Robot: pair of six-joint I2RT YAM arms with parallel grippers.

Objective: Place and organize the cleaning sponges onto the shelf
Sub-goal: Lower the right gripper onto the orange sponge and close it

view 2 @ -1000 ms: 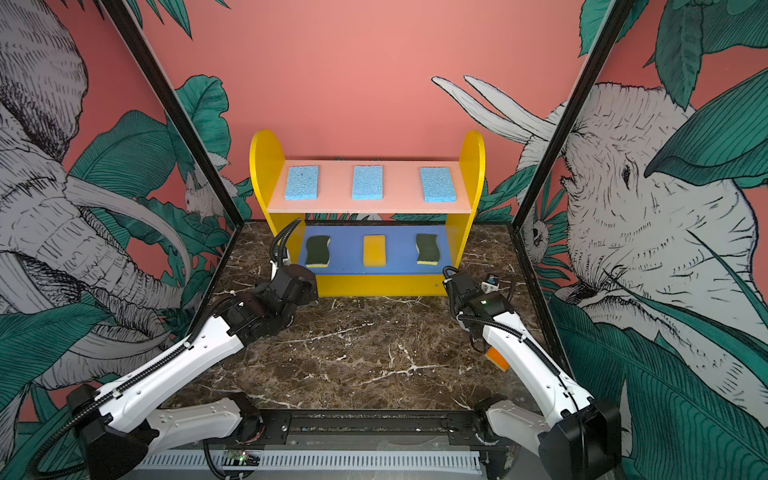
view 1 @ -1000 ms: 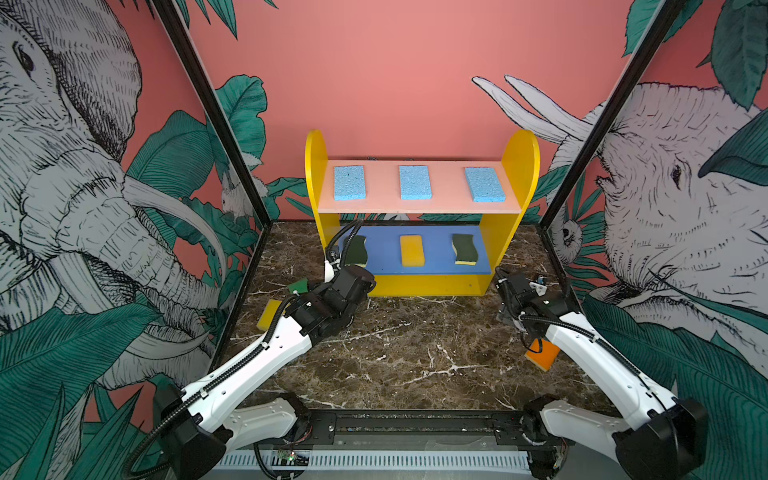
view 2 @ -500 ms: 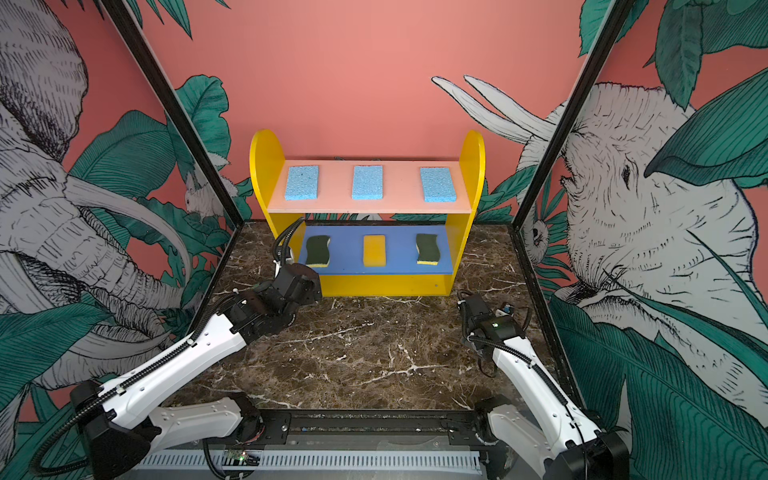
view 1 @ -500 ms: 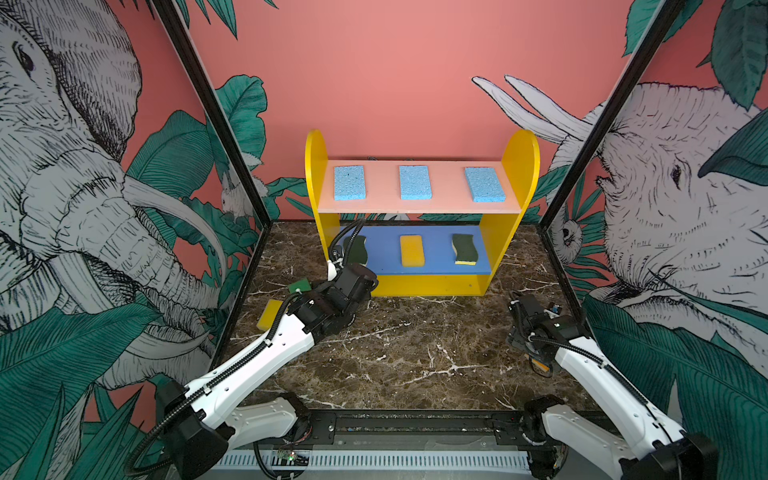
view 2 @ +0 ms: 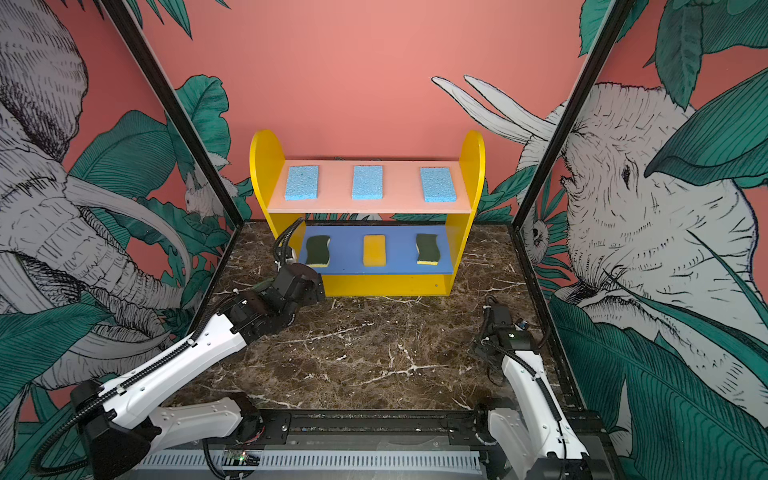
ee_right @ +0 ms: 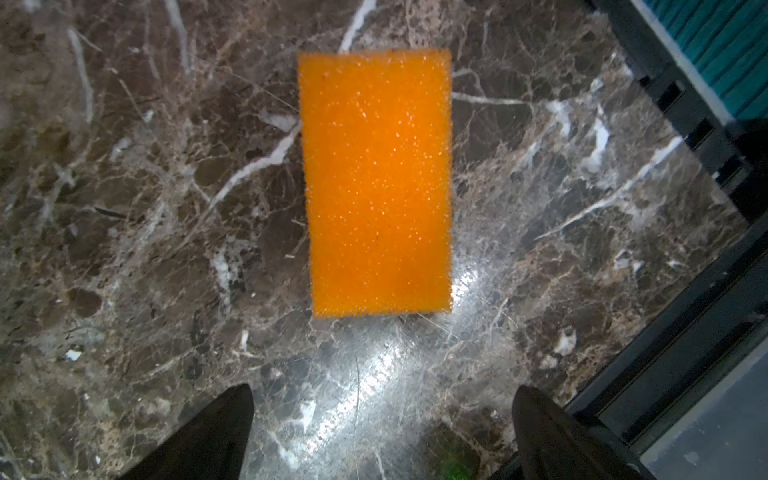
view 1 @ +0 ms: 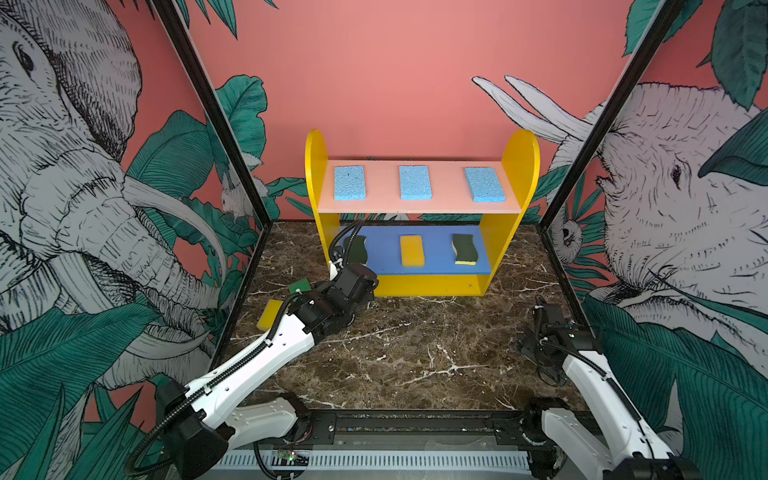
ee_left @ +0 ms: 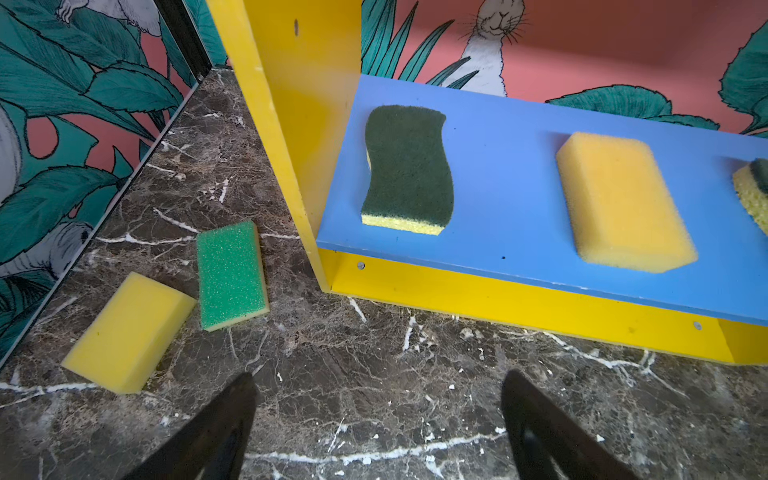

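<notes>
- Left wrist view: the left gripper [ee_left: 378, 376] stood wide open and empty, just before the shelf [ee_left: 291, 124].
- A green sponge [ee_left: 230, 274] and a yellow sponge [ee_left: 129, 332] lay on the tabletop [ee_left: 374, 353] left of the shelf.
- The right gripper [ee_right: 382, 390], wide open and empty, pointed down at the orange sponge [ee_right: 376, 183], apart from the shelf.
- Three blue sponges [view 1: 349, 183] occupied the shelf's top board [view 1: 444, 195], and three further sponges [view 1: 411, 251] its lower board [view 1: 436, 249].

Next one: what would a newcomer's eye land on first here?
The yellow-sided shelf at the back wall, with three light-blue sponges spaced along its pink top board and two wavy green sponges flanking a yellow sponge on the blue board. Then the orange sponge, flat on the marble table just beyond the open right gripper. A bright green sponge and a loose yellow sponge lie off the shelf's left end.
</notes>
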